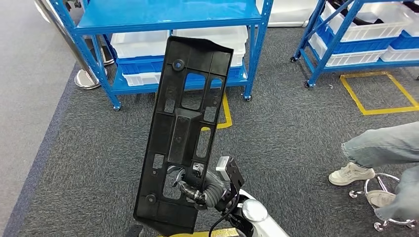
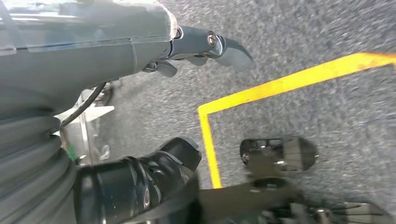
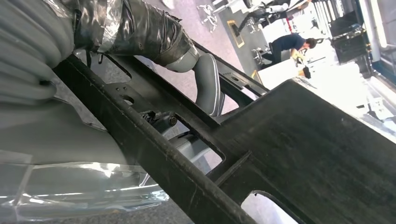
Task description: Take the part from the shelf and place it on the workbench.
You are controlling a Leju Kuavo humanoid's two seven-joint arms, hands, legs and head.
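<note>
- From the head view I saw the right robot hand (image 1: 190,185) gripping the part (image 1: 185,128), a long flat black plastic panel with cut-out windows, near its lower end.
- The part stood almost upright in front of the camera, leaning slightly, its upper end overlapping my view of the blue shelf (image 1: 170,19).
- In the right wrist view the thick grey thumb (image 3: 208,84) pressed over one face of the part (image 3: 299,154), with darker fingers (image 3: 163,122) showing through a cut-out from the other side, so the panel was pinched between them.
- The left robot hand (image 2: 205,44) hung over the grey carpet (image 2: 303,32) with nothing in it; its fingers looked loosely extended and apart.
- A yellow floor line (image 2: 280,86) made a corner on the carpet below that hand.
- The shelf carried white bins (image 1: 143,44) on its lower level, and a second blue rack (image 1: 365,39) with more white bins stood to the right.
- A person's legs in jeans (image 1: 385,145) and a white shoe (image 1: 352,174) showed at the right edge, beside a chrome stool base (image 1: 390,197).
</note>
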